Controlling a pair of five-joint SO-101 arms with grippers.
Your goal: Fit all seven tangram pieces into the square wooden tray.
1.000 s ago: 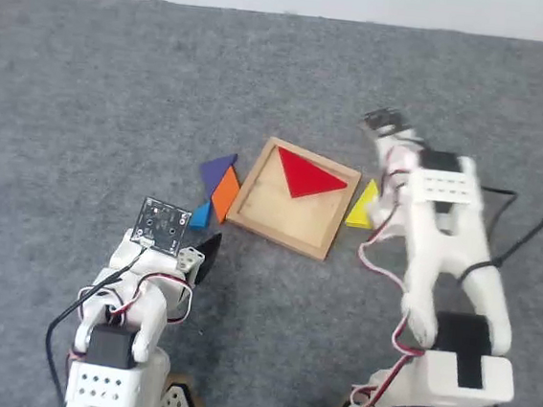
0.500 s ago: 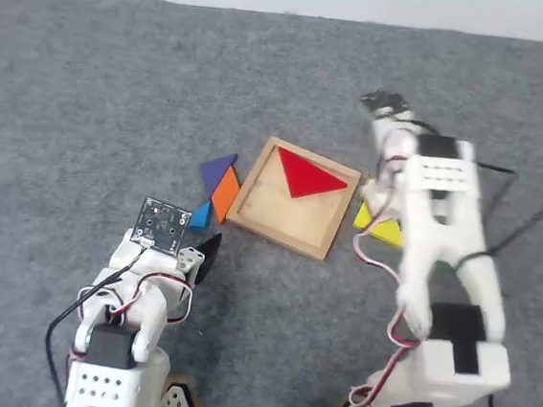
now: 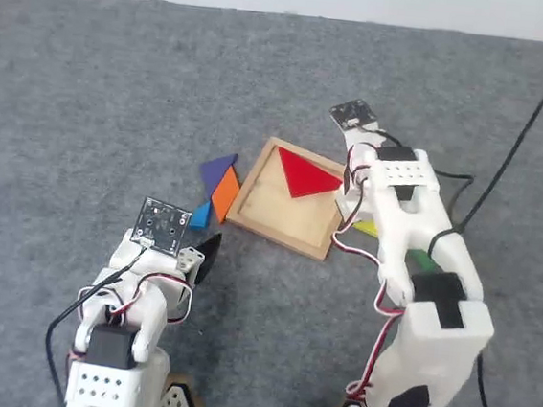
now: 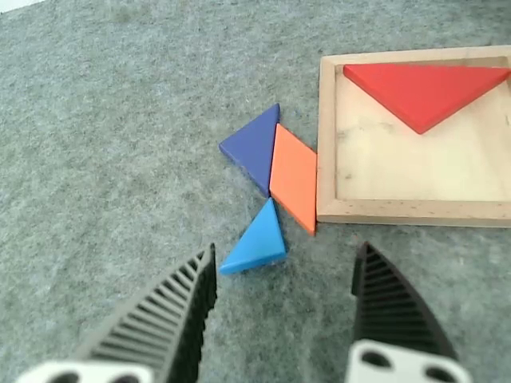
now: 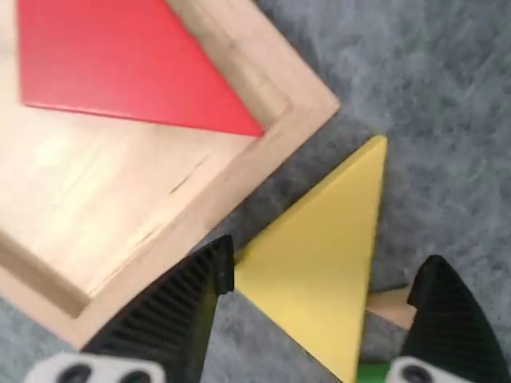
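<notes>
Only the red triangle (image 3: 305, 176) lies in the tray (image 3: 285, 216), the rest outside; the right hand (image 5: 327, 263) is spread around the yellow triangle (image 5: 319, 239), the left hand (image 4: 286, 254) spread and empty.

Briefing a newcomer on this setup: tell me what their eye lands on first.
The red triangle lying in a corner of the wooden tray. Next, the right gripper, open around a yellow triangle just outside the tray, and the purple triangle, orange parallelogram and blue triangle clustered on the tray's other side.
</notes>
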